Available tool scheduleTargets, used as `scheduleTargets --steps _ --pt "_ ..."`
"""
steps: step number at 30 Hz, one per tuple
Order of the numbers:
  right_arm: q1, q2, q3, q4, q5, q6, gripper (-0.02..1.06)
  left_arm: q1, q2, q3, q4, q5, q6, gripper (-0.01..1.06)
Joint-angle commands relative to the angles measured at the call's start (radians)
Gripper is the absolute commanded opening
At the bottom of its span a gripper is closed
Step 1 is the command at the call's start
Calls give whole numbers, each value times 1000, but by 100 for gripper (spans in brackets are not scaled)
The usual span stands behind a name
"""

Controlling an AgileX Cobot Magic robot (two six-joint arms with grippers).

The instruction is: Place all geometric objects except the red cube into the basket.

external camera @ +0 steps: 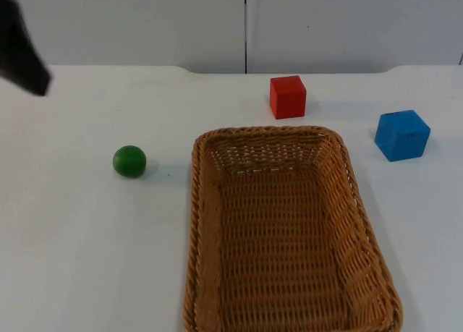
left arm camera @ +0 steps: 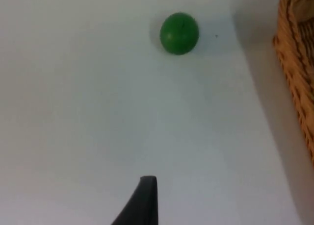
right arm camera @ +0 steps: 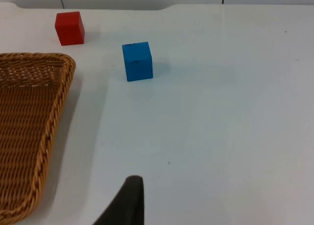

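Note:
A green ball (external camera: 129, 161) (left arm camera: 179, 33) lies on the white table, left of the wicker basket (external camera: 206, 223) (left arm camera: 294, 63) (right arm camera: 29, 137). Nothing lies in the basket. A blue cube (external camera: 402, 135) (right arm camera: 137, 61) stands to the basket's right, near its far corner. The red cube (external camera: 288, 96) (right arm camera: 69, 28) stands just behind the basket's far rim. My left arm (external camera: 22, 53) hangs at the far left, and its gripper (left arm camera: 144, 200) is well short of the ball. My right gripper (right arm camera: 127, 200) is held over the table, well away from the blue cube.
The grey partition wall (external camera: 246, 24) closes off the table's far edge, close behind the red cube. Bare table top (external camera: 79, 245) stretches left of the basket and around the ball.

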Motion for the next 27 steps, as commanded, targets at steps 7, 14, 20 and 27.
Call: scheduleTargets --steps 7,14,20,27 --pt "-8 -4 7 -4 -6 0 105 -128 286 -163 181 -131 -186 93" --pt "-8 -4 7 -8 -6 0 105 -140 530 -275 248 -184 -255 93" --pt "-8 -4 7 -8 -6 0 105 -140 668 -383 235 -201 -271 91" --pt "-8 -4 7 -8 -6 0 105 -140 772 -459 221 -203 -278 91"
